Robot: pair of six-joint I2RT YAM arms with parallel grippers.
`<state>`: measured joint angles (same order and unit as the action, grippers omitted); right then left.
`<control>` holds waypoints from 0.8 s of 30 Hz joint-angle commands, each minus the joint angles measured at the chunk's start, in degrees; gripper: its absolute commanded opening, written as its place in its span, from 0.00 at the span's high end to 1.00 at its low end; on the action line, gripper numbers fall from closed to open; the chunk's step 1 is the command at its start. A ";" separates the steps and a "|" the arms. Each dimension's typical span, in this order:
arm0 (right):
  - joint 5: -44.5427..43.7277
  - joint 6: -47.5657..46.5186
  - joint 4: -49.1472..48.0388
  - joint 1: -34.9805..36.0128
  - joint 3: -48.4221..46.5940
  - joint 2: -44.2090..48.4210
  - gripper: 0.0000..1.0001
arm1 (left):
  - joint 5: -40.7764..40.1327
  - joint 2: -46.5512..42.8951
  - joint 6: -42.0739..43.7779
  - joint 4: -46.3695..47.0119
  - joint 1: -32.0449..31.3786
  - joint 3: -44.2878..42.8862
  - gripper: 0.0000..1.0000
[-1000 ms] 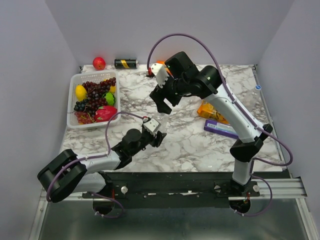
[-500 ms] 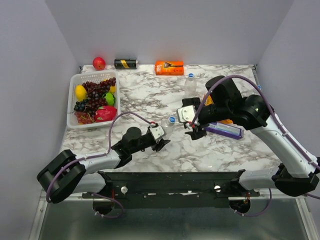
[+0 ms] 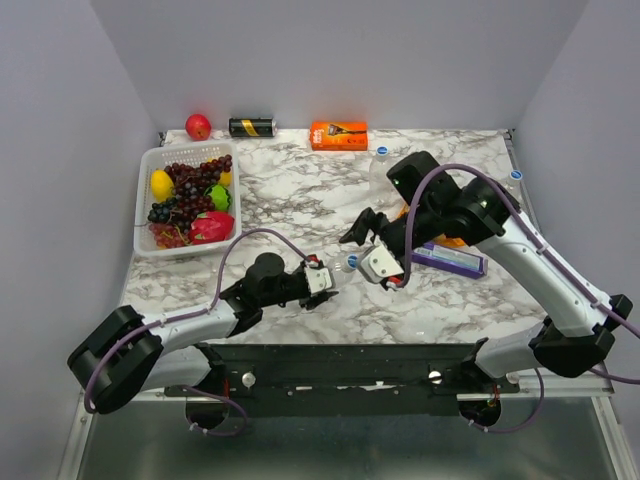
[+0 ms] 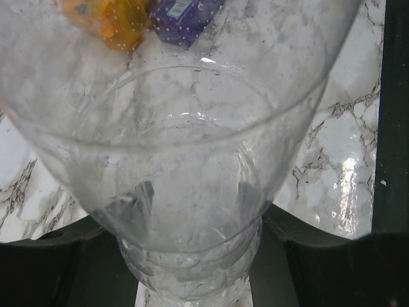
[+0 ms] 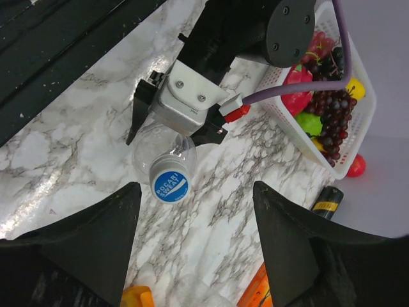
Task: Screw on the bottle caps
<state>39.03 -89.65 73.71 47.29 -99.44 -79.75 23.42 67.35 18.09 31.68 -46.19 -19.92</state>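
The cap [image 5: 171, 187], blue with a white printed centre, sits on the neck of a clear bottle [image 5: 155, 152] that is held off the table [image 3: 290, 200], neck pointing towards the right arm. Whether it is threaded home or only resting there, I cannot tell.

The left gripper [image 5: 172, 131] is clamped on the bottle's body, close behind the shoulder. In its own wrist view the clear plastic fills almost the whole frame, with the dark fingers pressed in at either side low down.

The right gripper [image 5: 195, 198] faces the cap head on with its jaws wide. The cap lies near the left finger [image 5: 96, 236] and off the midline, touching neither finger.

So the step in hand looks like the approach to the twist: one arm steadies the bottle, the other lines up on the cap. Next the right gripper needs to shift so the cap sits centred between its fingers, move in along the neck's axis, pinch the rim, then turn at the wrist (probably in several bites, releasing and re-gripping) while the left holds firm.

A second bottle [image 3: 379, 170] stands further back, behind the right arm, wearing a blue cap. Another cap [image 3: 516, 174] is on a third bottle by the table's right edge. A purple box [image 3: 447, 260] lies just right of the grippers.
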 commanded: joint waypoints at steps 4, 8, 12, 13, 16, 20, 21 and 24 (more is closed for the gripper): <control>2.46 -8.78 11.36 -0.09 -1.37 -1.99 0.23 | 1.81 -1.87 4.50 -2.41 0.23 -1.26 1.00; 1.41 -10.11 13.65 -0.09 -1.64 -2.96 0.25 | 1.10 -2.05 4.15 -2.76 0.23 -1.26 1.00; 0.00 -11.61 13.65 0.00 1.08 -1.65 0.26 | 0.40 -2.05 3.27 -2.68 0.32 -0.91 1.00; -0.44 -11.34 13.65 -0.09 2.13 -1.47 0.26 | 0.22 -1.79 2.31 -2.50 0.49 -0.82 1.00; -1.40 -10.37 13.65 -0.09 4.77 -0.50 0.26 | -0.04 -1.52 1.51 -1.71 1.37 -0.82 1.00; -1.67 -7.14 13.56 -0.09 5.05 -1.29 0.24 | 0.05 -1.52 2.65 -1.18 1.46 -1.08 1.00; -1.59 -6.16 13.48 -0.09 4.43 -1.81 0.24 | 0.22 -1.44 2.74 -1.18 1.46 -1.26 1.00; -1.67 -3.52 12.78 -0.09 2.24 -4.18 0.23 | 0.57 -0.91 2.83 -1.10 1.55 -1.70 1.00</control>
<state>38.00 -97.03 76.51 47.27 -94.63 -81.67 23.77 66.22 20.51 28.99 -44.95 -19.92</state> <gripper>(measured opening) 0.771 0.630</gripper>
